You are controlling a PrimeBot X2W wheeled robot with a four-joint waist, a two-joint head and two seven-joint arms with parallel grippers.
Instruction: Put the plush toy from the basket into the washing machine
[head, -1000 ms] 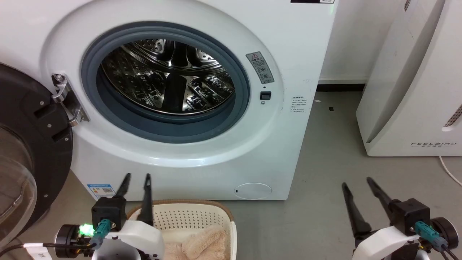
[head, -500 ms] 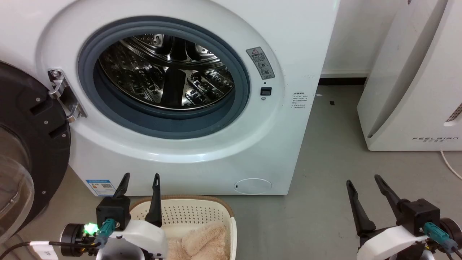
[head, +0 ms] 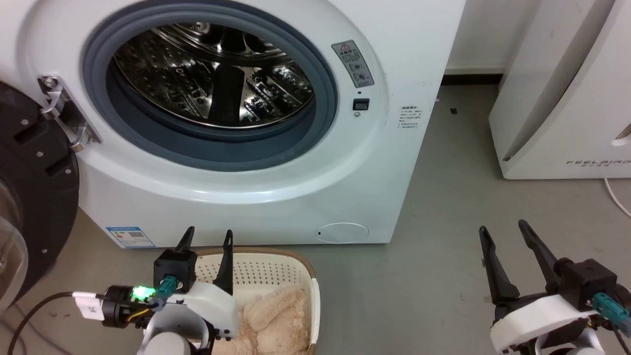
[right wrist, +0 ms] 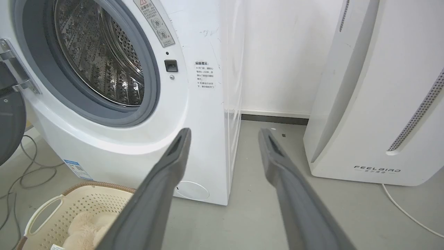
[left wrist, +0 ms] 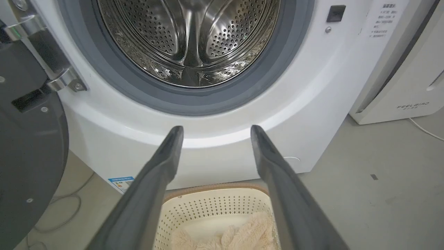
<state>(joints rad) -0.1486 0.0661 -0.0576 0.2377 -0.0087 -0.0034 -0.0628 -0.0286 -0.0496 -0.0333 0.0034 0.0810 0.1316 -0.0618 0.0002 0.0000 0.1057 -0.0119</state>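
Observation:
The cream-beige plush toy (head: pixel 273 318) lies inside the perforated basket (head: pixel 268 270) on the floor, right in front of the washing machine (head: pixel 276 197). The machine's door (head: pixel 29 197) hangs swung out at the left, and its steel drum (head: pixel 212 74) looks empty. My left gripper (head: pixel 207 235) stands open above the basket's near-left part, fingers pointing at the machine's front, nothing between them. In the left wrist view the toy (left wrist: pixel 239 234) and basket (left wrist: pixel 208 205) lie below the left gripper (left wrist: pixel 215 129). My right gripper (head: pixel 503 228) is open over bare floor at the right; its wrist view shows the toy (right wrist: pixel 83 227).
A white slanted appliance (head: pixel 567 98) lettered FEELBIRD stands at the right, with a white cable (head: pixel 616 197) on the floor beside it. Grey floor (head: pixel 443 236) lies between it and the machine. Cables (right wrist: pixel 20 173) trail on the floor at the machine's left.
The head camera has tilted down, so the whole scene slid upward. My left gripper has moved a little right and forward over the basket. Both grippers stay open.

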